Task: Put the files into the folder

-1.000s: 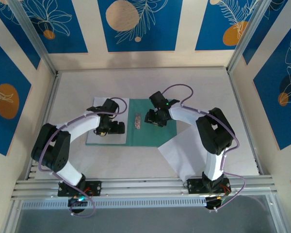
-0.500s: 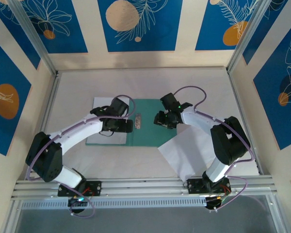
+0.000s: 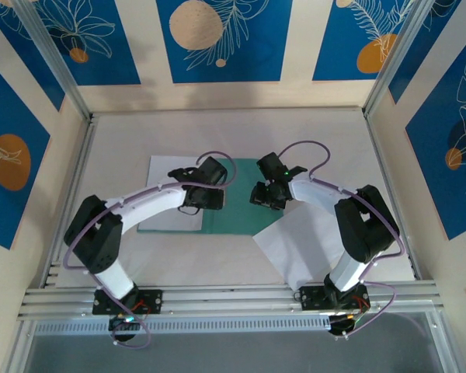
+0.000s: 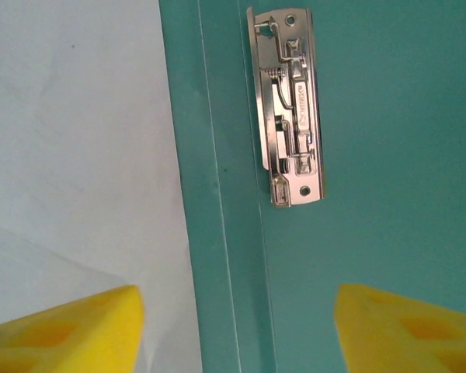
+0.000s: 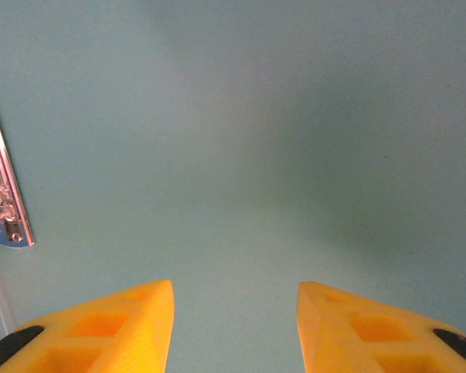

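Note:
The teal-green folder (image 3: 241,214) lies open on the table. One white sheet of paper (image 3: 171,214) rests on its left leaf, and a second sheet (image 3: 303,237) lies at an angle by the folder's lower right corner. My left gripper (image 3: 210,197) hovers over the spine (image 4: 225,194), just below the metal clip (image 4: 290,109). It is open (image 4: 237,330) with only folder and paper between its fingertips. My right gripper (image 3: 264,194) hangs over the bare right leaf (image 5: 241,140), open (image 5: 234,322) and empty, with the clip (image 5: 4,198) at the left edge of its view.
White table (image 3: 217,132) enclosed by patterned walls on three sides. An aluminium rail (image 3: 233,299) with both arm bases runs along the near edge. The two arms curve in towards each other over the folder.
My left gripper has swung right from over the left sheet to the spine, and its jaws have narrowed. My right gripper has shifted slightly right and down, then held still.

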